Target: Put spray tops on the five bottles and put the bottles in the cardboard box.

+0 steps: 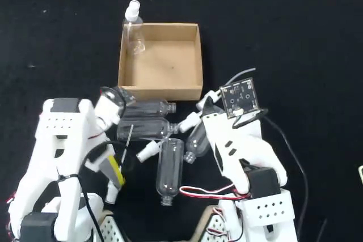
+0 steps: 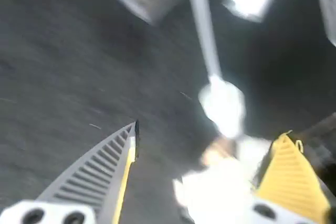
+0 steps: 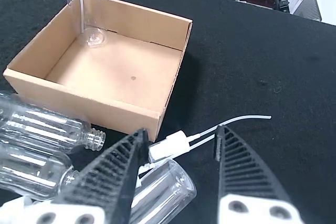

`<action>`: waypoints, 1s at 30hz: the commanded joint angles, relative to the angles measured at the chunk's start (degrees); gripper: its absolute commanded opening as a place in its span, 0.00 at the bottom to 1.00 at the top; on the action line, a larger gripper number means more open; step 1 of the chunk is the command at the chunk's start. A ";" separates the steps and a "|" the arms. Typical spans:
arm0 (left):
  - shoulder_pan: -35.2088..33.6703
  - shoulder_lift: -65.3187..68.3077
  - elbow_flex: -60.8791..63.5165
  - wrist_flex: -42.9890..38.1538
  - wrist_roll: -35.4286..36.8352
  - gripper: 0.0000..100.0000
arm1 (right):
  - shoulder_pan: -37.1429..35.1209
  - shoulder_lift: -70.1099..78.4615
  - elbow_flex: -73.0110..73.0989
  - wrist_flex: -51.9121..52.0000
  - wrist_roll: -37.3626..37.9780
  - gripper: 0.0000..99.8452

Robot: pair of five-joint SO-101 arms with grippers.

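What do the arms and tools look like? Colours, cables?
Both arms are white: left arm, right arm. Left tool: one grey ribbed finger, one yellow. Right tool: black ribbed fingers. Red and white wires loop at the right arm's base.

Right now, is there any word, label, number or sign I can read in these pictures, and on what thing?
None can be read.
The box is plain, the bottles carry no labels, and the marks on the right arm's board are too small to read.
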 commanded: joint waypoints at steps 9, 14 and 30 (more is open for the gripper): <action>9.19 -0.88 14.99 -16.44 15.65 0.37 | 0.88 -0.84 -0.84 -1.67 0.18 0.20; 9.63 -0.97 16.04 -18.29 20.04 0.26 | 0.88 -0.84 -0.84 -1.67 0.26 0.20; 17.01 -0.70 18.42 -18.11 16.97 0.22 | 0.97 -0.84 -0.84 -1.67 0.44 0.20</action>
